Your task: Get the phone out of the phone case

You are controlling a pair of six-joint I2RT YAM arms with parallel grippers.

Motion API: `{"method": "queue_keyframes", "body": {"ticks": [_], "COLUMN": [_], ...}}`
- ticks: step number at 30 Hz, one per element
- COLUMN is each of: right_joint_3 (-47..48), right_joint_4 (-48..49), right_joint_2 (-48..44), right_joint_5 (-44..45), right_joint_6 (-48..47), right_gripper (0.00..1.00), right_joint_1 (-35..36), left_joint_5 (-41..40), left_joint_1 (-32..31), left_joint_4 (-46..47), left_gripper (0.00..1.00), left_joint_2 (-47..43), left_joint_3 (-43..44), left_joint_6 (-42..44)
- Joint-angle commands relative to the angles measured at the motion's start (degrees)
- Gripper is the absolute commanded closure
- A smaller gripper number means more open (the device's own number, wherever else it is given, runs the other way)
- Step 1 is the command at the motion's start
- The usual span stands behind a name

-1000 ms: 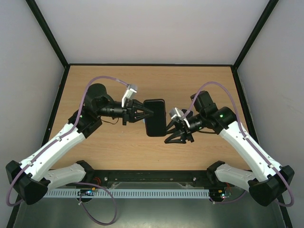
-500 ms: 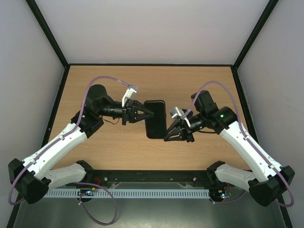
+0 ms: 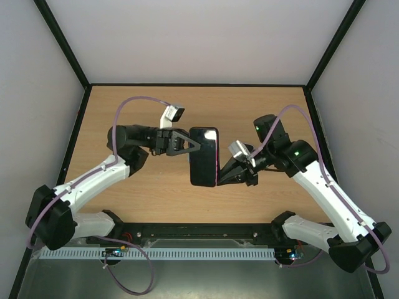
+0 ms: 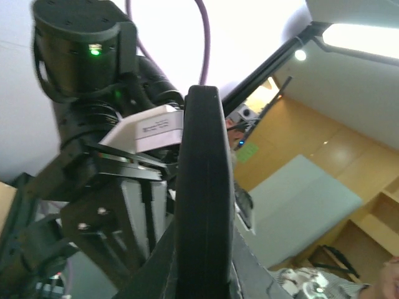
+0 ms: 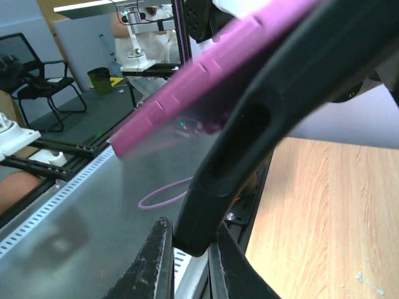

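A: Whereabouts of the phone (image 3: 203, 156)?
B: Centre of the top view, lifted off the table (image 3: 156, 106), long axis running up and down the frame, dark face toward the camera, slung between both arms.
A: Left gripper (image 3: 194, 144)?
B: Clamped almost fully shut on the upper left edge, pinching the phone through its thickness.
A: Right gripper (image 3: 218, 179)?
B: Closed down at the lower right edge, seemingly on the black case (image 3: 216, 163) rim. Hard to tell from the wrist view whether on the lip alone or on the whole slab.
A: Handling?
B: Probably a stiff, smooth slab inside a soft, stretchy skin. Light enough for one gripper, yet slippery on the faces and unforgiving of a drop.
A: Best hold?
B: Likely a corner lip of the case for peeling, the softest spot to start. Flat across the body for anchoring, away from the side buttons.
A: Risk?
B: Possibly a sudden pop-free and a fall onto the wood.
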Motion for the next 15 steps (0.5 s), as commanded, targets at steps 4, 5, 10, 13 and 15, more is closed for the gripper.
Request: {"method": "queue_keyframes", "body": {"ticks": [4, 5, 10, 13, 15], "right_joint_3": [-1.55, -1.89, -1.27, 0.44, 0.60], "right_joint_4": [14.28, 16.20, 23.52, 27.16, 32.06], "right_joint_2": [4.75, 4.72, 3.10, 2.41, 2.08], "right_joint_5": [5.35, 4.53, 3.88, 6.38, 10.58], "right_joint_6": [2.32, 4.44, 19.82, 30.88, 39.57], "right_gripper": [0.93, 0.93, 0.88, 0.83, 0.80], "right_joint_1": [-1.78, -2.01, -2.70, -2.70, -2.70], "left_joint_5": [1.96, 2.38, 0.02, -2.83, -5.00], "left_joint_1": [-2.39, -2.37, -2.36, -2.27, -2.22], "left_joint_4": [15.13, 8.48, -41.02, -51.75, -50.81], "left_gripper": [0.97, 0.97, 0.97, 0.97, 0.97], "left_joint_2": [-2.81, -4.05, -9.40, -9.87, -10.07], "left_joint_3": [7.99, 8.36, 15.76, 15.92, 13.72], "left_joint_6": [-16.29, -12.19, 26.33, 35.21, 35.57]}}
